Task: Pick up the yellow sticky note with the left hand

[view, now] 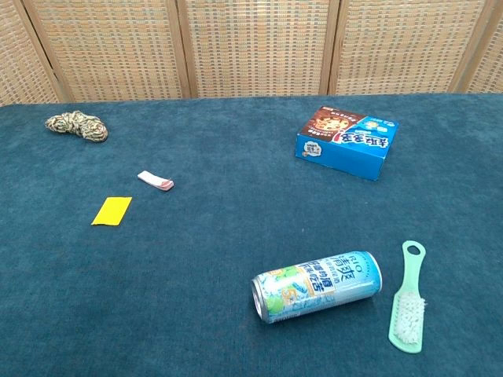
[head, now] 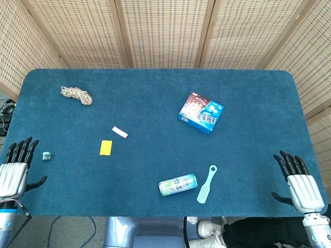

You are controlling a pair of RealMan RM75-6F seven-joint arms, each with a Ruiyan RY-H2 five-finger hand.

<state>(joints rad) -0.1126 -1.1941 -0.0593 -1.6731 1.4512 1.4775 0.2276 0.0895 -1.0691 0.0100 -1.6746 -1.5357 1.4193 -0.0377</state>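
We see both hands only in the head view; the chest view shows neither. The left hand hovers above the left edge of the table, fingers spread and holding nothing, its wrist cut off by the bottom corner of the picture. The right hand hovers above the right edge, fingers likewise apart and empty, its forearm leaving the picture at the lower corner.

The yellow sticky note lies flat on the blue cloth in the left half of the table, apart from everything, with bare cloth between it and the left hand. Just beyond it lies a small white eraser, near but not touching. A tiny grey object sits just beside the left fingertips; we cannot make out what it is, and the chest view does not show it.

A coil of rope lies toward the far left corner. A blue box stands right of centre. Near the front edge a drink can lies on its side, with a pale green brush just beside it; we cannot tell whether they touch.
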